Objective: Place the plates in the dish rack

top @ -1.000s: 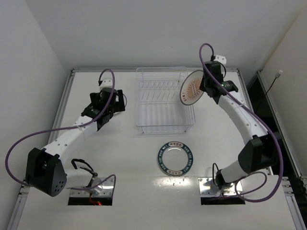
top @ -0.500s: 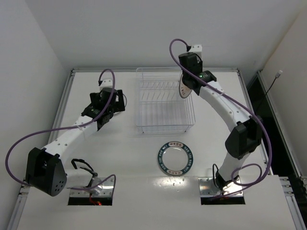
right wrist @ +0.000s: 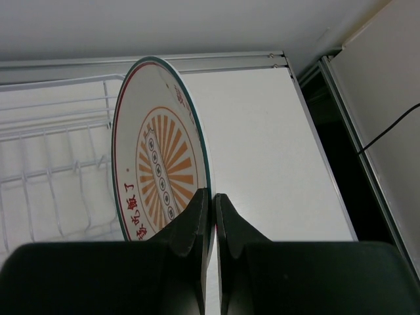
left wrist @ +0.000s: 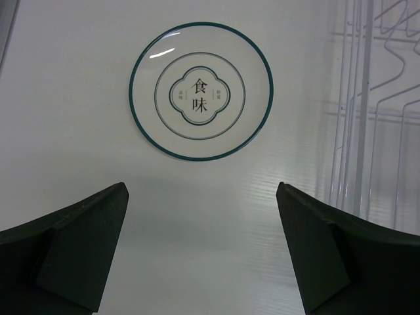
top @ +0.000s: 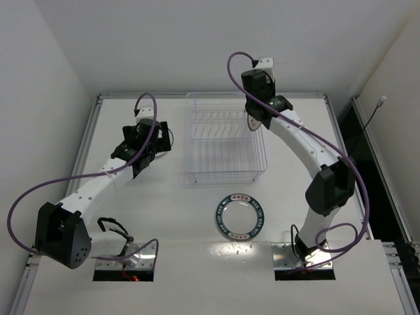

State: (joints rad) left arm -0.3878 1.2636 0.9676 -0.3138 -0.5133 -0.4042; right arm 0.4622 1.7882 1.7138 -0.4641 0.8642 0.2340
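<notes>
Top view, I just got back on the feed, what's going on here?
The right gripper is shut on the orange-striped plate, holding it on edge at the right side of the dish rack. The left gripper hangs open above the ringed plate, which lies flat on the table left of the rack. The teal-rimmed plate lies flat in front of the rack. No plate stands in the rack yet.
</notes>
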